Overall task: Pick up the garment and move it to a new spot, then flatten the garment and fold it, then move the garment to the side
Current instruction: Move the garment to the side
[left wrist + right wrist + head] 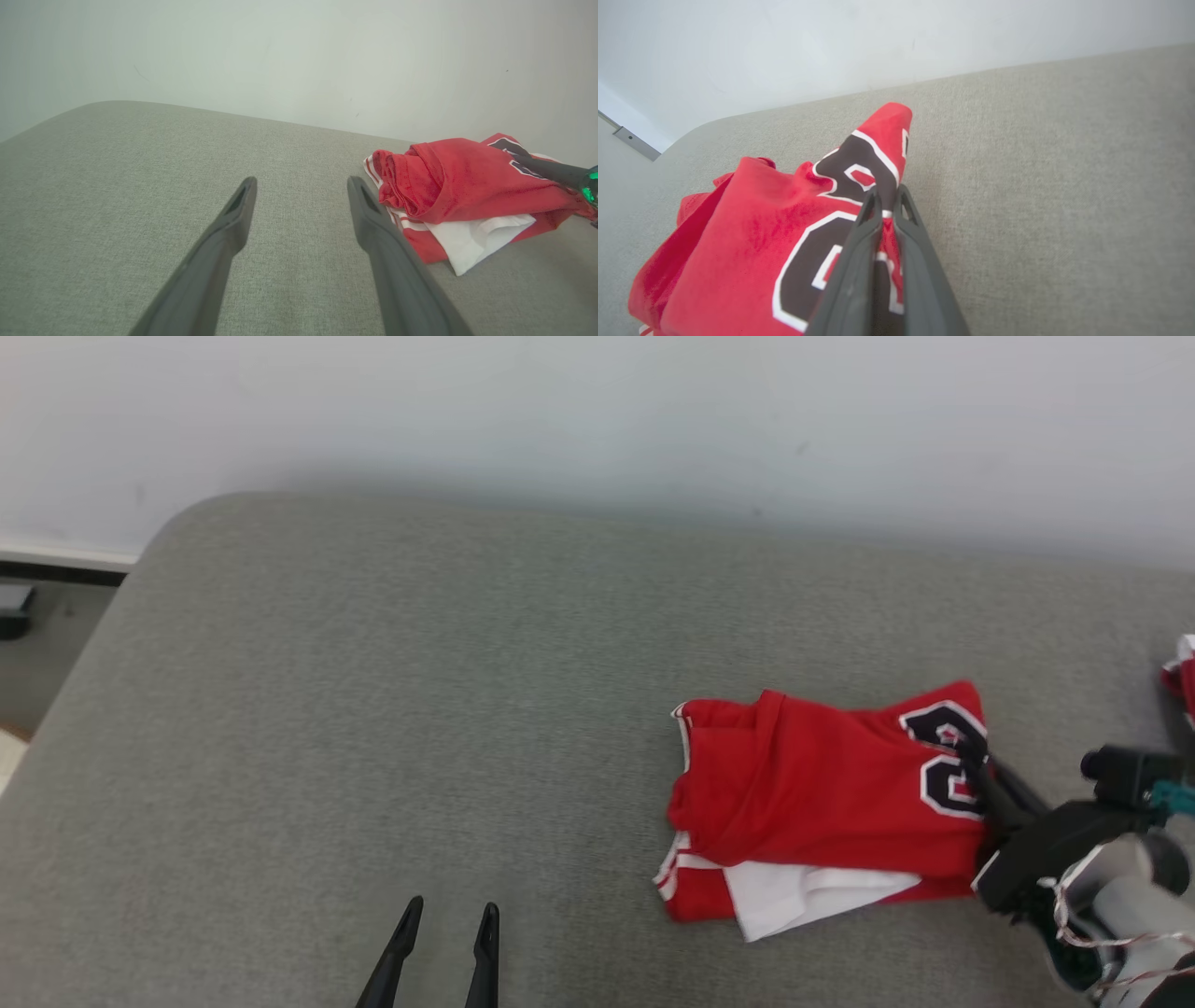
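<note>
The garment (822, 793) is a red jersey with a black, white-edged number and white trim, lying crumpled and partly folded on the grey cushion at the right. My right gripper (982, 767) reaches in from the lower right and is shut on the garment's right edge by the number. In the right wrist view the two fingers pinch a fold of the garment (752, 252) between them, right gripper (887, 192). My left gripper (451, 913) stands open low in the middle, apart from the cloth. The left wrist view shows the garment (462, 186) to the right of the open left gripper (301, 186).
The grey upholstered surface (373, 709) stretches wide to the left, its rounded edge dropping to the floor at far left. A pale wall (597, 420) backs it. Another bit of red and white cloth (1184, 677) peeks in at the right edge.
</note>
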{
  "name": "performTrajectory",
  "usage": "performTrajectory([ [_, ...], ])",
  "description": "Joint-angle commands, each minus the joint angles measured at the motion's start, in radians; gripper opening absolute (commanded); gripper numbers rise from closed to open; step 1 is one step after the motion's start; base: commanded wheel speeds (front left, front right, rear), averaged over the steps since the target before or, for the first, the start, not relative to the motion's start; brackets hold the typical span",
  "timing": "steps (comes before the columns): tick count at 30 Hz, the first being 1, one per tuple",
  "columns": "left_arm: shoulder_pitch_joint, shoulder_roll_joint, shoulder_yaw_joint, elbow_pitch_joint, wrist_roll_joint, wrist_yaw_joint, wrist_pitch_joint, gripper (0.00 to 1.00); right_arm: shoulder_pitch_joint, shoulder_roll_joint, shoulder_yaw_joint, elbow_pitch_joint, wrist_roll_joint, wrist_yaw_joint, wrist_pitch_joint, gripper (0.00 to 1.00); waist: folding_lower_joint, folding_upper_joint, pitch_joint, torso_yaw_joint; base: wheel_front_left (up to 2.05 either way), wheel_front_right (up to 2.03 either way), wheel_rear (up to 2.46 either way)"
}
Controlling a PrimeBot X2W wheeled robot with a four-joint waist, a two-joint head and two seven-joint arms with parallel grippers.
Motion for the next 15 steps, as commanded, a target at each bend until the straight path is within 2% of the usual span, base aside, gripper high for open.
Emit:
performTrajectory([
  [1,-0.019,-0.001,0.001,-0.004,0.001,-0.005,-0.002,1.0,-0.02,-0.023,0.008,-0.01,-0.019,-0.003,-0.01,0.0,-0.0001,-0.0001,0.019,-0.062,0.0,0.0,0.0],
  [8,-0.074,-0.001,0.015,-0.016,0.015,-0.011,-0.002,1.0,-0.171,-0.206,0.055,-0.077,-0.143,-0.003,-0.024,0.0,-0.0001,-0.0001,0.103,-0.178,0.0,0.0,0.0],
  [15,-0.141,-0.001,0.021,-0.024,0.033,-0.027,-0.002,1.0,-0.287,-0.322,0.045,-0.083,-0.178,-0.003,-0.011,0.0,-0.0001,-0.0001,0.2,-0.218,0.0,0.0,0.0],
])
